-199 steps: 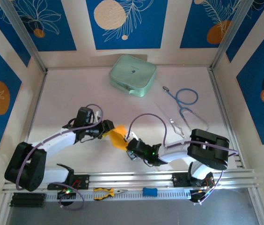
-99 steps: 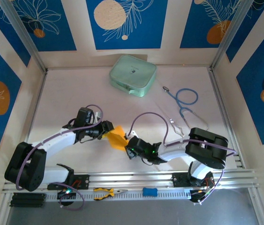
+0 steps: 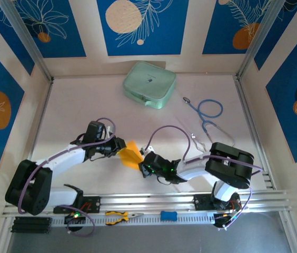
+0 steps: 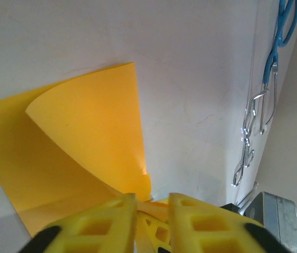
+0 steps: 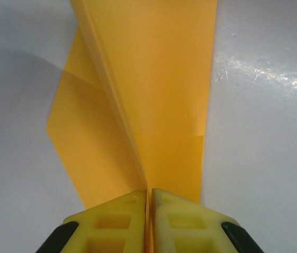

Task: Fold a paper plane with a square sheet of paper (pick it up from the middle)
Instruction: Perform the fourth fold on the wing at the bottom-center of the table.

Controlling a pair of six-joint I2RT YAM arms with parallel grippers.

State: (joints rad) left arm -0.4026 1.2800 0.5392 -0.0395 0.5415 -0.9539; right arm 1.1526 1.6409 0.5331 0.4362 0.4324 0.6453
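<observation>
One folded orange paper (image 3: 131, 156), pinched by left gripper (image 4: 152, 197) and right gripper (image 5: 149, 191), green case (image 3: 149, 83), stethoscope (image 3: 209, 109) beyond

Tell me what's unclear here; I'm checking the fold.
Top view: the paper is too small to read its creases; the left gripper and right gripper cover its ends.
Left wrist view: the bottom edge cuts off where the fingers meet the paper; grip unclear.
Right wrist view: top edge cuts off the paper's far end.
</observation>
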